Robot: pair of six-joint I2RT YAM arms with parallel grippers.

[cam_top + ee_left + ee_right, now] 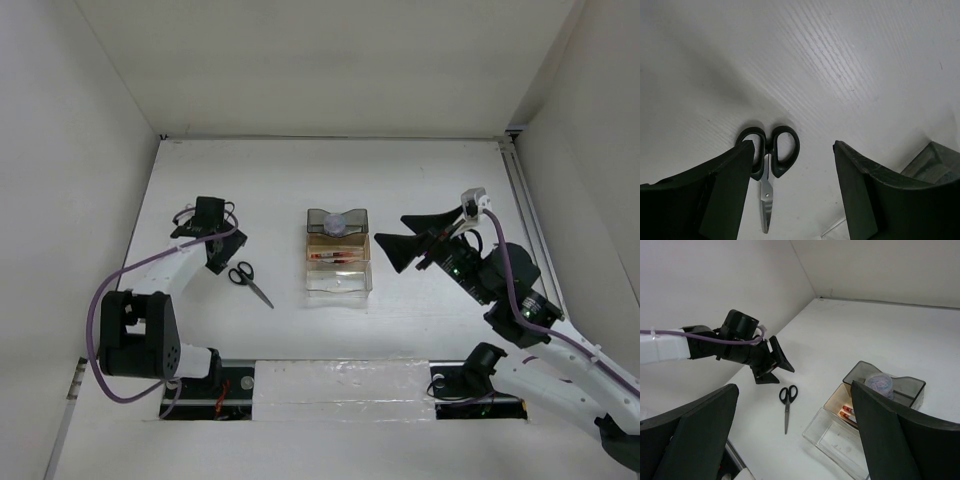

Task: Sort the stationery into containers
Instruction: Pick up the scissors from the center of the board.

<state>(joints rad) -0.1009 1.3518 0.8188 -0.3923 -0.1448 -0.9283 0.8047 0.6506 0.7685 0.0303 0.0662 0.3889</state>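
The black-handled scissors (pixel 250 283) lie closed on the table left of the bins, and show in the left wrist view (pixel 769 165) and the right wrist view (pixel 787 405). My left gripper (pixel 225 250) is open and empty just above and left of the handles (pixel 792 146). The three joined bins stand mid-table: dark grey (pixel 312 218) holding the round lavender piece (pixel 337 224), amber (pixel 312 255) holding two red pens (pixel 330 258), and clear (pixel 338 284). My right gripper (pixel 392 230) is open and empty, raised right of the bins (pixel 794 387). The dark pen is out of view.
White walls enclose the table on the left, back and right. A rail runs along the right edge (pixel 525 215). A clear strip lies between the arm bases at the near edge (pixel 340 385). The left arm's purple cable (pixel 110 290) loops beside its base.
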